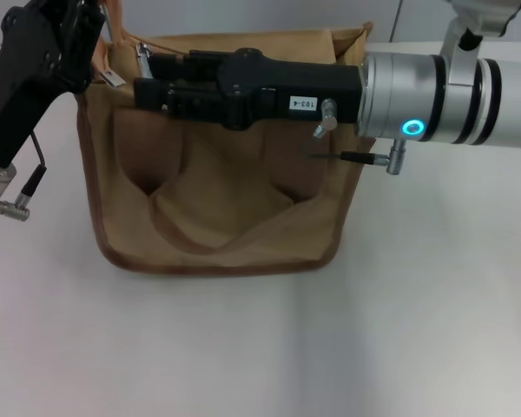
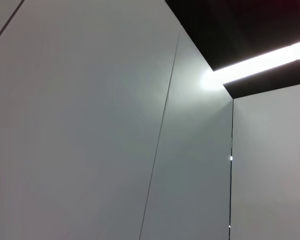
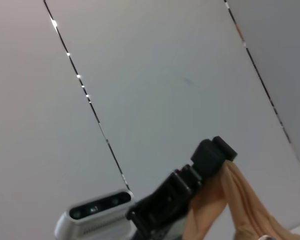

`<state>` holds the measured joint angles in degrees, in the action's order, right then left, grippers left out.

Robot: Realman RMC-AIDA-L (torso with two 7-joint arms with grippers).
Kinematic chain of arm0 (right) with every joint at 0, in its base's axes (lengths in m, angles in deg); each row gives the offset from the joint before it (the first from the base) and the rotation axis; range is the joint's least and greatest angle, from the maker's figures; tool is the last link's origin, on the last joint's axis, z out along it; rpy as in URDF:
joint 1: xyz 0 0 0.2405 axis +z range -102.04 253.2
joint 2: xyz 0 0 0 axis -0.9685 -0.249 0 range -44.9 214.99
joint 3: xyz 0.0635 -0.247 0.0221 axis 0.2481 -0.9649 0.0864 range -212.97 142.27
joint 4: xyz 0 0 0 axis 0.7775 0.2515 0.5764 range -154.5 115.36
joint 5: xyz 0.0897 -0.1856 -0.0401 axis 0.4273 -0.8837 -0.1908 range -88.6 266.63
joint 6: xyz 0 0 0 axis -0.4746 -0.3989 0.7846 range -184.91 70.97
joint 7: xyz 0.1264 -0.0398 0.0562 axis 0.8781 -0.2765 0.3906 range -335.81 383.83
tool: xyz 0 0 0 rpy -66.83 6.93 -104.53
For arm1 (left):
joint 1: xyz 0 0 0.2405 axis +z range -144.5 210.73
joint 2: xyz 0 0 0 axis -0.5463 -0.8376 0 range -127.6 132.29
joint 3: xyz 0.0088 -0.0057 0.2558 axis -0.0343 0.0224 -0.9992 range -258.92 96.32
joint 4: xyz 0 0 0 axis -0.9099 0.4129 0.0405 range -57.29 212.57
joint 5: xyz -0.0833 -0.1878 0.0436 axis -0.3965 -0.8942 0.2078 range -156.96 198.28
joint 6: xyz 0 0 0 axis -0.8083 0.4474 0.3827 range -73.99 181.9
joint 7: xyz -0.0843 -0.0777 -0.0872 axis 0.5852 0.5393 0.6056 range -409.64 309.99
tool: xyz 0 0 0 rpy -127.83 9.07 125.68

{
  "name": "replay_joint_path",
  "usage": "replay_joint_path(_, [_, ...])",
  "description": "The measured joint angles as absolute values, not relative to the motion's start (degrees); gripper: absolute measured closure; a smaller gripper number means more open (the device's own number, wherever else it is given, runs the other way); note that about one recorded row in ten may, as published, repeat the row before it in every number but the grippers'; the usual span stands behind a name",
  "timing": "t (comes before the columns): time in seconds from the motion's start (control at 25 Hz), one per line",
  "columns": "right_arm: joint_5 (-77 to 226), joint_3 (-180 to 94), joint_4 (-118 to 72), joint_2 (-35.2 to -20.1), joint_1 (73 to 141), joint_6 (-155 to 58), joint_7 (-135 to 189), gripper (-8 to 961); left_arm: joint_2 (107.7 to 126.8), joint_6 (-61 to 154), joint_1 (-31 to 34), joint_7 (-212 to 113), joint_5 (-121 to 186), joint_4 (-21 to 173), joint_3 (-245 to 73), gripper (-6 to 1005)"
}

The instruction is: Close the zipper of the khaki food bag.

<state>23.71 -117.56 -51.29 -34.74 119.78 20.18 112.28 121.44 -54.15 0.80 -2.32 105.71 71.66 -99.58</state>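
The khaki food bag (image 1: 217, 217) stands on the white table with its brown-piped front facing me. My left gripper (image 1: 95, 35) is at the bag's top left corner, shut on a fold of its khaki fabric. The right wrist view shows that gripper (image 3: 217, 152) pinching the cloth (image 3: 235, 205). My right gripper (image 1: 143, 87) reaches from the right along the bag's top to its left end. The small silver pull tab (image 1: 143, 56) of the zipper shows just beside its tip. The zipper line is mostly hidden behind the right gripper's black body.
The white table (image 1: 269, 347) lies around the bag, with bare surface in front and to the right. A small pale tag (image 1: 113, 80) hangs at the bag's left corner. The left wrist view shows only wall panels and a ceiling light.
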Motion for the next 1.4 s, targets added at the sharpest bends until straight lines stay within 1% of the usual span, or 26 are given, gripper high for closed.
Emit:
replay_joint_path(0.48, [24.91,-117.64,-51.0,-34.64,120.25,17.17,117.17,361,121.49,-53.97,0.29,-2.37,105.65,71.87,-99.59,921])
replay_joint_path(1.4, [24.76,-117.34,-49.49,-34.28,120.39,19.81,129.14,376,121.52,-55.05,-0.21,-2.35,105.63,72.46,-99.58,922])
